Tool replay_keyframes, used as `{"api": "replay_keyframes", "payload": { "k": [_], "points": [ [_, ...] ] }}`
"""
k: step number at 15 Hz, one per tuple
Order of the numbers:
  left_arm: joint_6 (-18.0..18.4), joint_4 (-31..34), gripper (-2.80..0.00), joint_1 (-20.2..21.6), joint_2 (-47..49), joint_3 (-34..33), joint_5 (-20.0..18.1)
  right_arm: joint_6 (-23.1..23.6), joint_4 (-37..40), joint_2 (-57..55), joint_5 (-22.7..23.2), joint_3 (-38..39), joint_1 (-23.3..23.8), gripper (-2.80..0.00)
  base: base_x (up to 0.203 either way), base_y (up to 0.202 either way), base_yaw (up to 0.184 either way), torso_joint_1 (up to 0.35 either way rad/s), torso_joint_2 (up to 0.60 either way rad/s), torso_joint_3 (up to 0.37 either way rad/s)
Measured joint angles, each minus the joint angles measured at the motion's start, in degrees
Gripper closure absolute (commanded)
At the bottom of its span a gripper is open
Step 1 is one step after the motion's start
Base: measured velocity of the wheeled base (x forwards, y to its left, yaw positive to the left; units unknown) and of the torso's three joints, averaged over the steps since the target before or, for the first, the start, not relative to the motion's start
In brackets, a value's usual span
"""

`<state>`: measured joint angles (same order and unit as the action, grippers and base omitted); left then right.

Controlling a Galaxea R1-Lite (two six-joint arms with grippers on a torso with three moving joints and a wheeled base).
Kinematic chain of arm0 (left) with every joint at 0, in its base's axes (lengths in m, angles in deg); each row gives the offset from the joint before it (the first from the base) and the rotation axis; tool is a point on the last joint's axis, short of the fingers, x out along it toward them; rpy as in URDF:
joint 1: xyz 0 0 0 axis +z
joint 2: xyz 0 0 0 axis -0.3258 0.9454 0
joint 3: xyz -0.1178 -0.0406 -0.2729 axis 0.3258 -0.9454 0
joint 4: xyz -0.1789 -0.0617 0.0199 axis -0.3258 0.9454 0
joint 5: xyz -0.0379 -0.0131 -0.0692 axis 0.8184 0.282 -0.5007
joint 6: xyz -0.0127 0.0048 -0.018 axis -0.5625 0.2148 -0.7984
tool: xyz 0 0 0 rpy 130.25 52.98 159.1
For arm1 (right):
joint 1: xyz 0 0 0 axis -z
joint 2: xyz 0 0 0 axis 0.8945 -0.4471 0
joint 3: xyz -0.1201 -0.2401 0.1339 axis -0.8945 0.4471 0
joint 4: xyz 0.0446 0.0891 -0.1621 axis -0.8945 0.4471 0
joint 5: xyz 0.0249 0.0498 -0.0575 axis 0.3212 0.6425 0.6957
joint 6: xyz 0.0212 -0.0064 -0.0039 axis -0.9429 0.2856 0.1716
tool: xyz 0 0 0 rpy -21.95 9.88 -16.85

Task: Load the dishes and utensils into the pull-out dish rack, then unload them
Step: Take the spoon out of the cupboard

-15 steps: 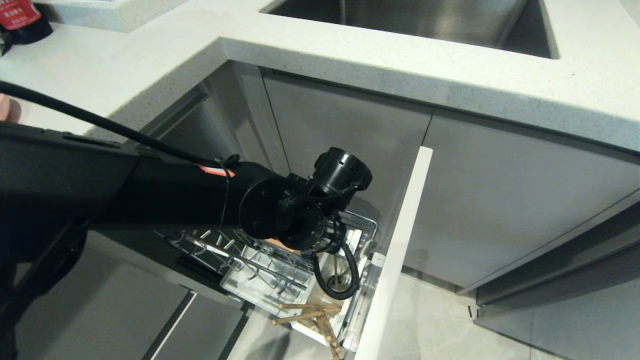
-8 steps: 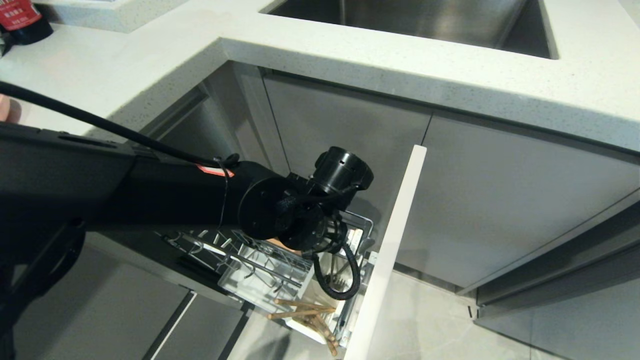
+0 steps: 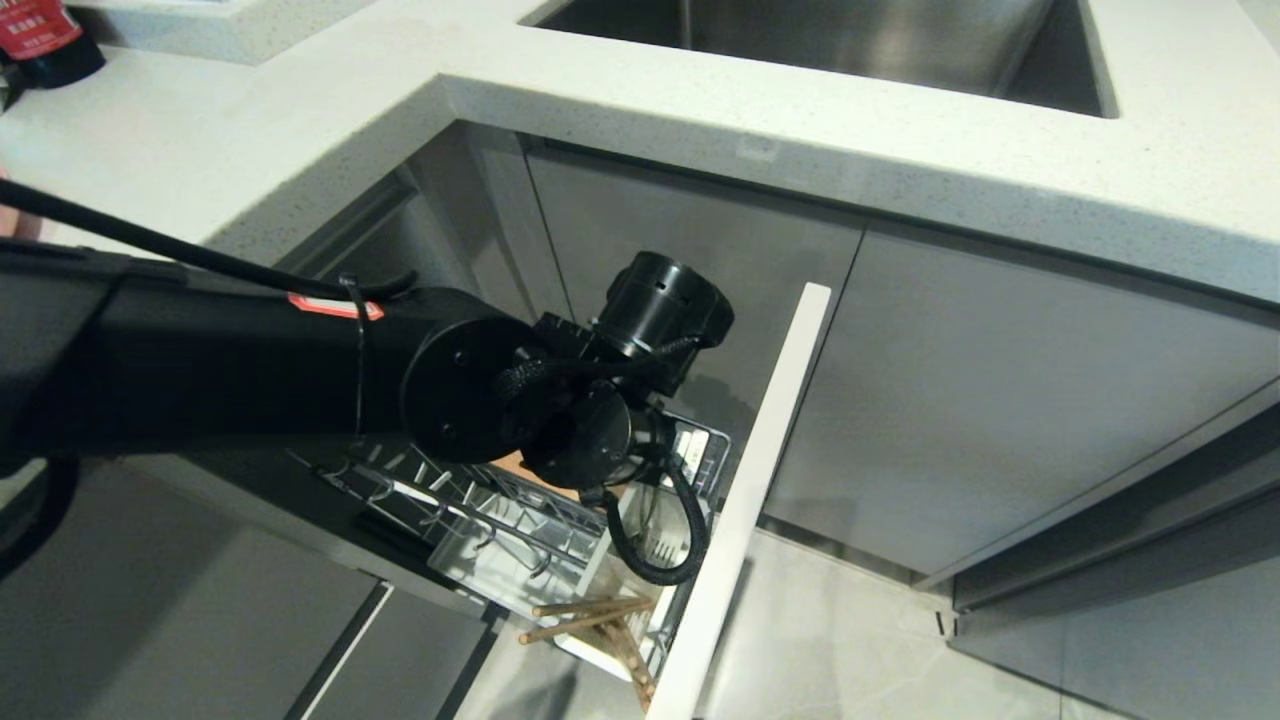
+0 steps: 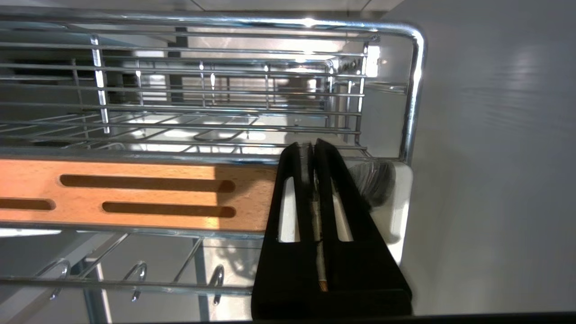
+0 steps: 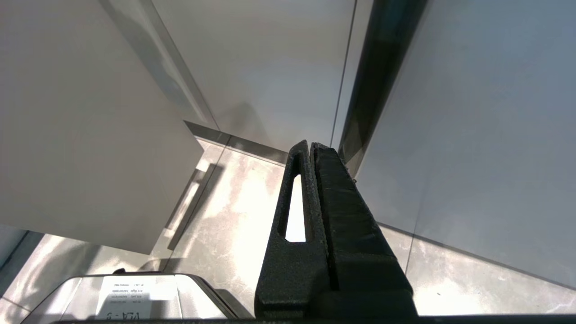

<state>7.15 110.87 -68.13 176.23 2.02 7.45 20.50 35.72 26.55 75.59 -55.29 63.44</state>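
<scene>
Now, left arm: reaches from the left, wrist bent down into the pull-out dish rack (image 3: 520, 520).
Left gripper (image 4: 313, 146): closed on a thin stick, maybe one chopstick; cannot tell surely.
Right gripper (image 5: 310, 146): closed, empty, parked over the floor.
Chopsticks (image 3: 585, 615): several, on the rack's near end.
Spoon (image 4: 375, 182): one, in the white caddy (image 4: 402, 202).

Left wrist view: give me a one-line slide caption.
Left gripper shut on a slim utensil handle above the white caddy, beside the slotted wooden strip of the chrome wire rack.
</scene>
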Motion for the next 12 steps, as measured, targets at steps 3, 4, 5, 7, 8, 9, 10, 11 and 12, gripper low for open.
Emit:
{"api": "replay_keyframes", "payload": {
  "k": [3, 4, 5, 7, 8, 9, 10, 11, 12],
  "points": [
    [-0.01, 0.72, 0.00, -0.24, -1.51, -0.04, 0.15, 0.00, 0.00, -0.02, 0.00, 0.00, 0.00, 0.00, 0.000, 0.000, 0.000, 0.000, 0.00, 0.000],
    [-0.01, 0.82, 0.00, -0.27, -1.85, -0.04, 0.14, 0.00, 0.00, -0.02, -0.01, 0.00, 0.00, 0.00, 0.000, 0.000, 0.000, 0.000, 0.00, 0.000],
    [0.02, 0.83, 0.00, -0.37, -2.19, -0.06, 0.16, 0.01, 0.00, -0.01, 0.01, 0.00, 0.00, 0.00, 0.000, 0.000, 0.000, 0.000, 0.00, 0.000],
    [-0.01, 1.60, 0.00, -0.60, -2.91, -0.09, 0.27, 0.00, 0.00, -0.02, 0.02, 0.00, 0.00, 0.00, 0.000, 0.000, 0.000, 0.000, 0.00, 0.000],
    [-0.01, 2.13, 0.00, -0.68, -3.32, -0.09, 0.33, 0.00, 0.00, -0.02, 0.02, 0.00, 0.00, 0.00, 0.000, 0.000, 0.000, 0.000, 0.00, 0.000],
    [-0.04, 2.56, 0.00, -0.83, -3.73, -0.09, 0.40, 0.00, 0.00, -0.02, -0.01, 0.00, 0.00, 0.00, 0.000, 0.000, 0.000, 0.000, 0.00, 0.000],
    [-0.01, 2.78, 0.00, -0.99, -4.20, -0.06, 0.40, 0.00, 0.00, -0.02, 0.02, 0.00, 0.00, 0.00, 0.000, 0.000, 0.000, 0.000, 0.00, 0.000],
    [-0.01, 3.08, 0.00, -1.10, -4.65, -0.04, 0.40, 0.00, 0.00, -0.02, 0.00, 0.00, 0.00, 0.00, 0.000, 0.000, 0.000, 0.000, 0.00, 0.000],
    [-0.01, 3.45, 0.00, -1.12, -5.03, 0.02, 0.40, 0.00, 0.00, 0.00, 0.02, 0.00, 0.00, 0.00, 0.000, 0.000, 0.000, 0.000, 0.00, 0.000]
  ]
}}
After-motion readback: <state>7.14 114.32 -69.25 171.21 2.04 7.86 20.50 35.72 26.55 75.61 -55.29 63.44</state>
